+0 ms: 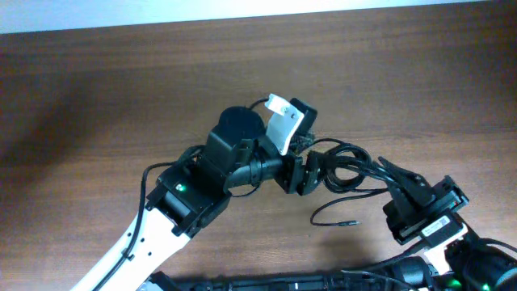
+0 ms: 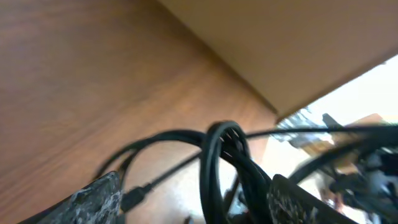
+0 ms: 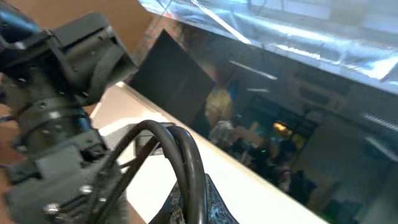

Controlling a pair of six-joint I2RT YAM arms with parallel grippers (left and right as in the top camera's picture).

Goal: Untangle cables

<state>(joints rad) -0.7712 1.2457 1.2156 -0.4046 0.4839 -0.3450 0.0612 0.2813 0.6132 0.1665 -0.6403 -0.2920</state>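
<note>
Speckled fingers [image 2: 93,199] of the left gripper [image 1: 315,174] stand apart at the bottom of the left wrist view, and the cables [image 2: 221,155] loop up between them without being pinched. From overhead, the bundle sits between the two arms, right of the middle of the table [image 1: 121,97]. On its far side the right gripper [image 1: 386,168] is clamped onto the cables, and one loose plug end [image 1: 353,220] hangs in the air just below.
</note>
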